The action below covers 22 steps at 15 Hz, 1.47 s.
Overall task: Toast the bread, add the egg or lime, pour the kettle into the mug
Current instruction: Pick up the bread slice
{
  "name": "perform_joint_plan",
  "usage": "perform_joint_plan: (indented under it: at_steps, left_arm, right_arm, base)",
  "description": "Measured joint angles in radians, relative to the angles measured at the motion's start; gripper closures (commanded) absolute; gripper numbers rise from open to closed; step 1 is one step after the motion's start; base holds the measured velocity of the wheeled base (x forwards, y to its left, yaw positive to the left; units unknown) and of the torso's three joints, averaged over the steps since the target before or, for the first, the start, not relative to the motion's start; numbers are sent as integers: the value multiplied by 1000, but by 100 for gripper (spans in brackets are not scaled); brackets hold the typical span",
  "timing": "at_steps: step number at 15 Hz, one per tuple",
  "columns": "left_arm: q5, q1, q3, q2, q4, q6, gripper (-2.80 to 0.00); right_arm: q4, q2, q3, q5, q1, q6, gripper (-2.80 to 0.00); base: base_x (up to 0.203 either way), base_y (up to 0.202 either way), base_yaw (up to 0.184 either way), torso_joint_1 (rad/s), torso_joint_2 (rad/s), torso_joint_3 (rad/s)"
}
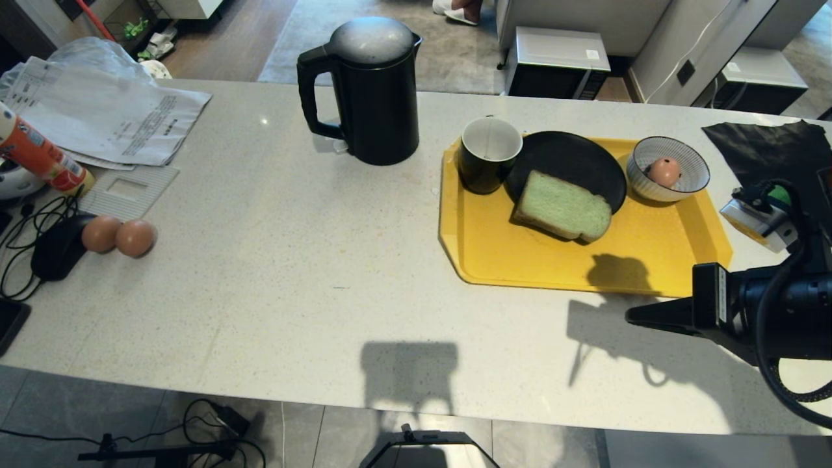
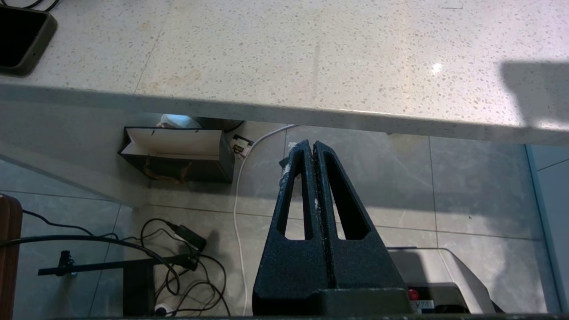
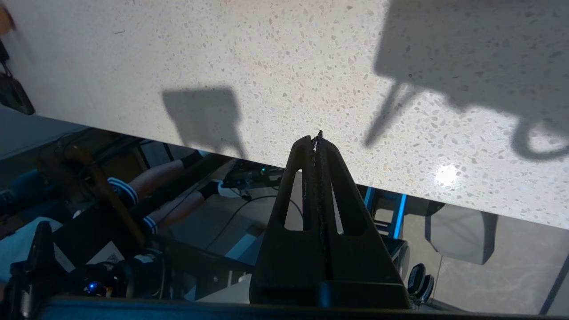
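Resting on a smooth yellow plastic tray [image 1: 650, 260], a thick pale green bread slice [image 1: 563, 212] with olive crust is seen leaning off a round black plate [image 1: 572, 159], beside a short black mug [image 1: 487, 162] with white inside. A tall glossy black kettle [image 1: 370, 91] stands apart on the speckled stone worktop [image 1: 292, 260]. Only the wrist views show both claws pressed shut and empty: the right claw [image 3: 316, 138] over the worktop's edge, the left claw [image 2: 311, 146] out past it, above tiled floor.
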Motion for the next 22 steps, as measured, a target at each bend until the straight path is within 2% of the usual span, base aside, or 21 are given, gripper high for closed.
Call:
perform_joint_plan:
  at_steps: [2,5,6,13,16,19,22]
  left_arm:
    - [0,0,0,0,0,0,0]
    - [0,0,0,0,0,0,0]
    - [0,0,0,0,0,0,0]
    - [0,0,0,0,0,0,0]
    - [0,0,0,0,0,0,0]
    - [0,0,0,0,0,0,0]
    - [0,0,0,0,0,0,0]
  right_arm:
    - [53,-14,-17,-76,-1,-7,0]
    - [181,-21,-50,-227,-2,-74,0]
    - [194,-26,-51,-250,-3,-81,0]
    - [157,-42,-4,-252,-10,-73,0]
    - [-5,-55,120,-242,-12,-104,0]
    - [-191,-74,212,-163,-12,-179,0]
    - [-212,-79,215,-145,-12,-181,0]
  base:
    - [0,0,0,0,0,0]
    - [0,0,0,0,0,0]
    - [0,0,0,0,0,0]
    - [0,0,0,0,0,0]
    - [0,0,0,0,0,0]
    - [0,0,0,0,0,0]
    - [0,0,0,0,0,0]
